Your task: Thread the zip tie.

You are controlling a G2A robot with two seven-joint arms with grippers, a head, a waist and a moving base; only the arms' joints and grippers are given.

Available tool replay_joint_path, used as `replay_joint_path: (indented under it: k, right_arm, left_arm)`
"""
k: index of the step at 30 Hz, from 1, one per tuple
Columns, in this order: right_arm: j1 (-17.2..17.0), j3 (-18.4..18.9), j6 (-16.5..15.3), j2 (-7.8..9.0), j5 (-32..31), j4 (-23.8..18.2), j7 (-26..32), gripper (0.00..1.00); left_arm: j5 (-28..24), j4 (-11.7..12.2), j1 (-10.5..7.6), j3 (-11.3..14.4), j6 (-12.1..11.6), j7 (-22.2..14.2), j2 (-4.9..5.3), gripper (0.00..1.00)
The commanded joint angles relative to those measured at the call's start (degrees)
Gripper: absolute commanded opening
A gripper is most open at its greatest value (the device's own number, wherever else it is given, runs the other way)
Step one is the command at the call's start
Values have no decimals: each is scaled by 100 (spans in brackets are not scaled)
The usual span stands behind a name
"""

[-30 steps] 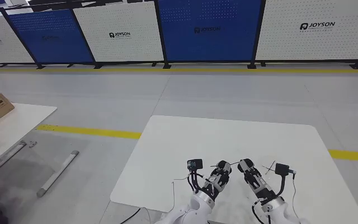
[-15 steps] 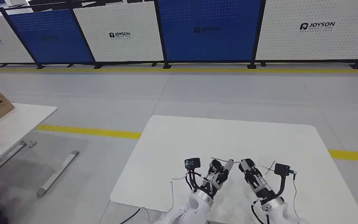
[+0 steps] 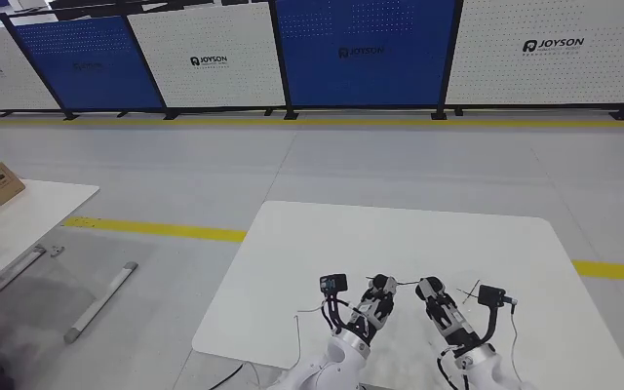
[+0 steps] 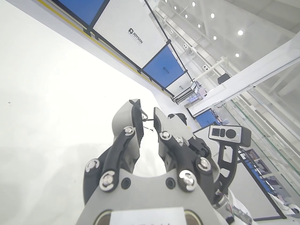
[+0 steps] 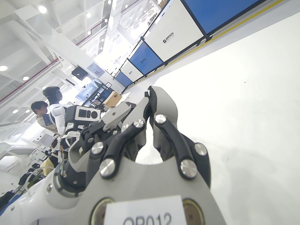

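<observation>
The zip tie (image 3: pixel 405 283) is a thin black strand held well above the white table (image 3: pixel 390 234), near its front edge, between my two grippers. My right gripper (image 3: pixel 426 288) (image 5: pixel 150 92) is shut, and a small black end of the zip tie (image 5: pixel 146 94) sticks out at its fingertips. My left gripper (image 3: pixel 380 285) (image 4: pixel 145 105) faces it from close by, open by a narrow gap. The zip tie (image 4: pixel 146 118) crosses that gap, bent, and neither pad presses on it.
The table is bare white beyond the grippers. Each wrist carries a black camera bracket (image 3: pixel 492 294) (image 3: pixel 336 286) sticking out sideways. Off the table's left stand a second white table (image 3: pixel 39 210) and a metal bar (image 3: pixel 97 302) on the floor.
My left gripper has drawn back a little to the left, away from the right gripper, and its fingers, spread open half a second ago, have since been closing. The right arm has held still.
</observation>
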Motion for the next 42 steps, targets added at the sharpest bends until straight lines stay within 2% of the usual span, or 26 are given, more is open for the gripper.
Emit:
replay_joint_path:
  k: [1,3,16,17,22,25,28,32,34,35,36,40,42]
  right_arm:
    - [3,4,8,-3,3,-4,9,0]
    - [7,6,11,-5,-3,-11,20,0]
    - [-8,68,44,-13,-93,-46,39,0]
    - [-11,69,49,-14,-104,-51,39,0]
    - [-24,75,75,-19,-150,-66,20,0]
    - [-25,72,60,-23,-146,-58,40,0]
    - [-19,75,45,-26,-142,-46,59,0]
    - [-17,79,41,-29,-170,-40,60,0]
    - [-17,80,48,-31,-187,-37,60,0]
    - [-17,81,52,-32,-197,-36,59,0]
    - [-18,82,53,-33,-203,-37,57,0]
    - [-25,89,48,-36,-235,-38,47,0]
    - [-29,92,47,-38,-247,-38,42,0]
  left_arm:
    - [10,2,0,6,-5,-7,-4,5]
    - [21,4,-3,12,-1,-15,-9,0]
    - [43,-16,-9,17,-7,-151,-27,0]
    - [35,-20,-6,13,-10,-151,-28,12]
    - [11,-56,16,-43,-13,-116,-29,12]
    - [4,-65,29,-72,-17,-115,-28,9]
    - [14,-70,36,-90,-10,-112,-29,0]
    - [3,-69,33,-119,-7,-114,-33,0]
    - [-22,-69,31,-140,-11,-131,-34,7]
    - [-28,-71,32,-148,-17,-137,-34,16]
    - [-28,-75,34,-153,-21,-141,-34,18]
    - [-24,-95,37,-181,-18,-160,-34,18]
    - [-21,-94,33,-190,-9,-162,-36,12]
